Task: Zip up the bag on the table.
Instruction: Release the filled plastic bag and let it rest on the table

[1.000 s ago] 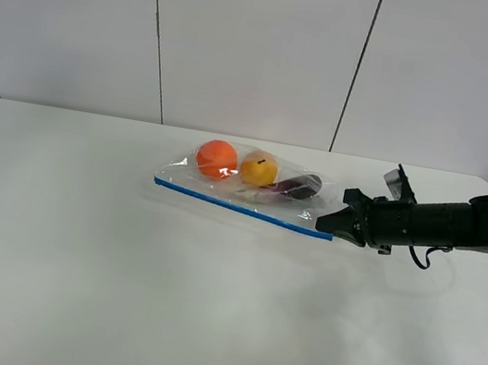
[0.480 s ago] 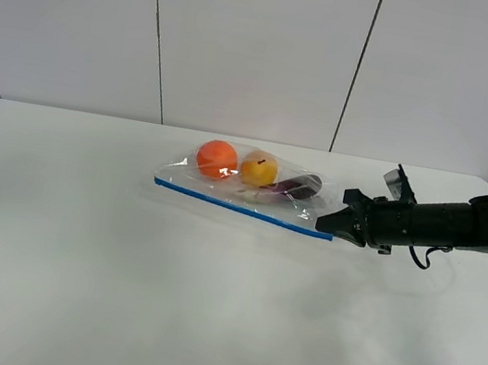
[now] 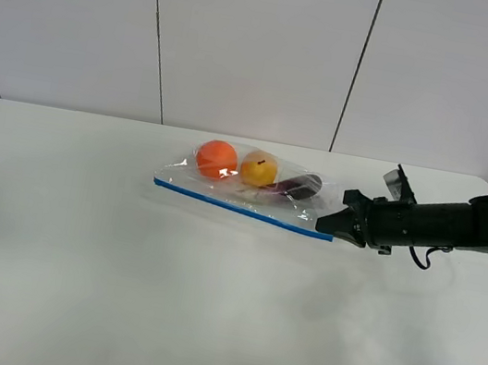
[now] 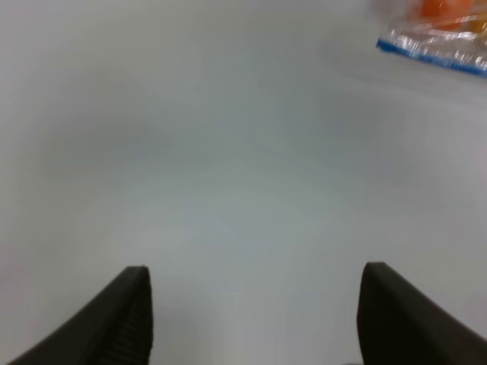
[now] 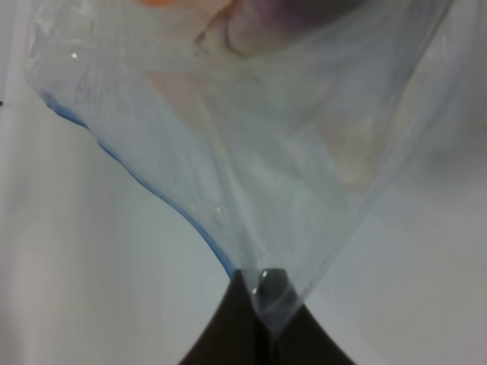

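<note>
The clear crinkly bag lies on the white table at the back centre, with its blue zipper strip along the near edge. An orange ball, a yellow fruit and a dark item show through it. My right gripper is shut on the bag's right corner at the end of the zipper; the right wrist view shows the plastic pinched between the fingertips. My left gripper is open over bare table, far from the bag.
The right arm reaches in from the right edge, low over the table. A panelled white wall stands behind the table's back edge.
</note>
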Tool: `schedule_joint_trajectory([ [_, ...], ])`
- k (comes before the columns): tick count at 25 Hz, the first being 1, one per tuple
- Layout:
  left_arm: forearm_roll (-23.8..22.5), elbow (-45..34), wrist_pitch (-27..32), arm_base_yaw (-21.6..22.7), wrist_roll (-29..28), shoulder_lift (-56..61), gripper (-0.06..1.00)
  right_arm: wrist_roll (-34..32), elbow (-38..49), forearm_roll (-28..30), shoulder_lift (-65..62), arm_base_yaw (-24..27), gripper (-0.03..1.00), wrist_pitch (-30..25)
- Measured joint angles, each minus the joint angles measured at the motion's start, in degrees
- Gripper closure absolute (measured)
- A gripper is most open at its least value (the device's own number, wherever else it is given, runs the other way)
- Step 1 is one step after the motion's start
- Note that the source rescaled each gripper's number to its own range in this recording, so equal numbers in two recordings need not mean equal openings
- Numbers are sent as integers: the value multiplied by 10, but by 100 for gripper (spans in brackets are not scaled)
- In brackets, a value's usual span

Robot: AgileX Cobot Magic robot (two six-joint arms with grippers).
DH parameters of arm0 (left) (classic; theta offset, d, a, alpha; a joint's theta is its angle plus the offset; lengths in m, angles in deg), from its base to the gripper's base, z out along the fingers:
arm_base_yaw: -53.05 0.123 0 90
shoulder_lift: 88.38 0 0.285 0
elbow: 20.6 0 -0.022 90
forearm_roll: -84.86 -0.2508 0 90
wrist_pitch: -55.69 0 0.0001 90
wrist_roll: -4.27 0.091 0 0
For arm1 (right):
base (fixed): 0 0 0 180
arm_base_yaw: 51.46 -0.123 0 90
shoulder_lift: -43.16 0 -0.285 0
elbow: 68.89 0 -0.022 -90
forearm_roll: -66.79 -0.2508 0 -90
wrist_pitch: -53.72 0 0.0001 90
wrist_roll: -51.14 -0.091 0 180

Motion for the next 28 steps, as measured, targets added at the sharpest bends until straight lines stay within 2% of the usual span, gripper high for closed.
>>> schedule_joint_trajectory([
  [11,0,-54,-8,0,3,99,-6,0,1,10,0,0,96,5],
  [16,1,-78,-12,0,6,101,-6,0,1,12,0,0,96,11],
  [28,8,-80,-16,0,33,101,-5,0,1,14,0,0,96,12],
])
